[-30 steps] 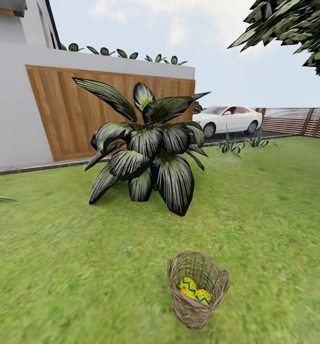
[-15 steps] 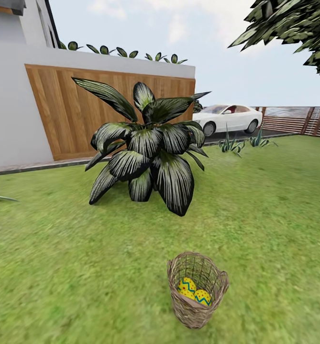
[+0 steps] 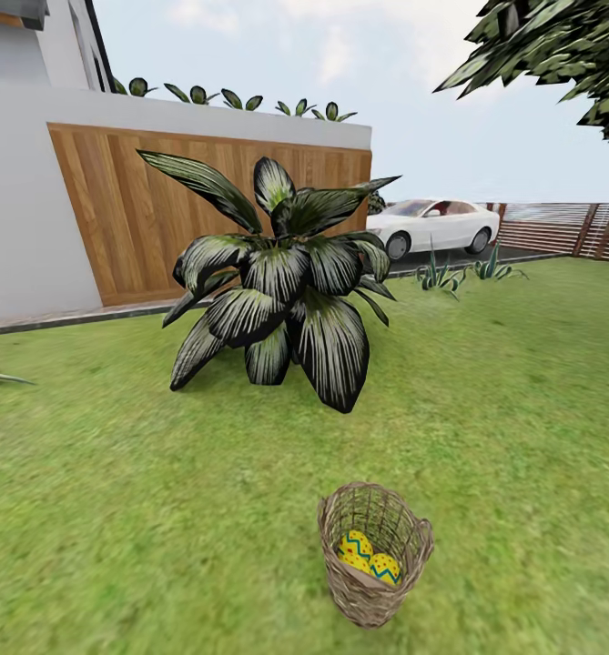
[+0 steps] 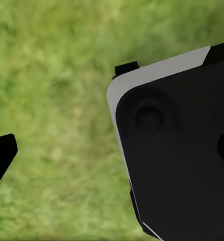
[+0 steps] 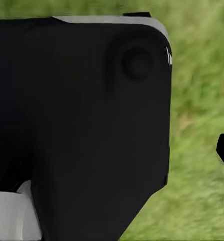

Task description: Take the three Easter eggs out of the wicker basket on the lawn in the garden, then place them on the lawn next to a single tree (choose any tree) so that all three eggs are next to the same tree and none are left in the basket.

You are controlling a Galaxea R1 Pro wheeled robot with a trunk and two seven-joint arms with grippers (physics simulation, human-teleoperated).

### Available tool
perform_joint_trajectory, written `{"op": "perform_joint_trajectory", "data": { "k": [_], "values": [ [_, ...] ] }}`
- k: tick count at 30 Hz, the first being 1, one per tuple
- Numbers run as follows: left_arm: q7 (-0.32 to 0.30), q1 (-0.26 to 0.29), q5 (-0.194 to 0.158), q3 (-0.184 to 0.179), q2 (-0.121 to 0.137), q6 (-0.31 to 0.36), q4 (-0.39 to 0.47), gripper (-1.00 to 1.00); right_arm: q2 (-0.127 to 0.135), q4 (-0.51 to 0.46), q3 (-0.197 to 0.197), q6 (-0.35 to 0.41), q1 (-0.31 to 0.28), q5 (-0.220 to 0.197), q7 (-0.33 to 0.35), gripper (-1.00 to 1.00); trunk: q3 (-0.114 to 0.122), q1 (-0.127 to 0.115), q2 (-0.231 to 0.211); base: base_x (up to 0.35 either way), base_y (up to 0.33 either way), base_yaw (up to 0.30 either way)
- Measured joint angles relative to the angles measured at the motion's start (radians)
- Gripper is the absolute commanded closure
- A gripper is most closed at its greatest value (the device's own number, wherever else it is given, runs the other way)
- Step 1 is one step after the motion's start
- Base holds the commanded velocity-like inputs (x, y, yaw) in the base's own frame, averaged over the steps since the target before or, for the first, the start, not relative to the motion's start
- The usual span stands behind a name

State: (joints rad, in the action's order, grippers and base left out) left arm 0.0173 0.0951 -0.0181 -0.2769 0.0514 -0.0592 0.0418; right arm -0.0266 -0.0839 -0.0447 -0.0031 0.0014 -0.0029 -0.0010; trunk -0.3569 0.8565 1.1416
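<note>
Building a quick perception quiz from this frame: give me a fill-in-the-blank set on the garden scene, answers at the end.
1. The eggs lie inside the ____.
2. The wicker basket stands on the ____.
3. Beyond the basket grows a broad-leaved plant, and behind that plant stands a wall clad in ____ panels.
4. The car parked in the distance is ____ in colour.

Missing words: basket; grass; wooden; white
</note>
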Motion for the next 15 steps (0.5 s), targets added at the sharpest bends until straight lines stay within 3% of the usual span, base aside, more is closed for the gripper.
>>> {"op": "perform_joint_trajectory", "data": {
  "k": [4, 6, 15],
  "values": [
    [0.0, 0.06, -0.001, 0.0, 0.0, 0.06, 0.0, -1.0, 0.0, -0.044, 0.0, 0.001, 0.0, -0.001, 0.002, -1.0, 0.01, -0.015, -0.028, 0.0, 0.0, 0.0],
    [-0.001, 0.12, -0.001, -0.001, 0.0, 0.111, -0.001, -1.0, 0.0, -0.083, 0.0, 0.002, -0.003, -0.001, 0.001, -1.0, 0.015, -0.023, -0.042, 0.0, 0.0, 0.0],
    [0.004, 0.214, 0.002, -0.003, -0.007, 0.177, 0.009, -1.0, 0.001, -0.118, -0.001, 0.003, -0.008, -0.001, -0.001, -1.0, 0.036, -0.058, -0.105, 0.0, 0.0, 0.0]
  ]
}}
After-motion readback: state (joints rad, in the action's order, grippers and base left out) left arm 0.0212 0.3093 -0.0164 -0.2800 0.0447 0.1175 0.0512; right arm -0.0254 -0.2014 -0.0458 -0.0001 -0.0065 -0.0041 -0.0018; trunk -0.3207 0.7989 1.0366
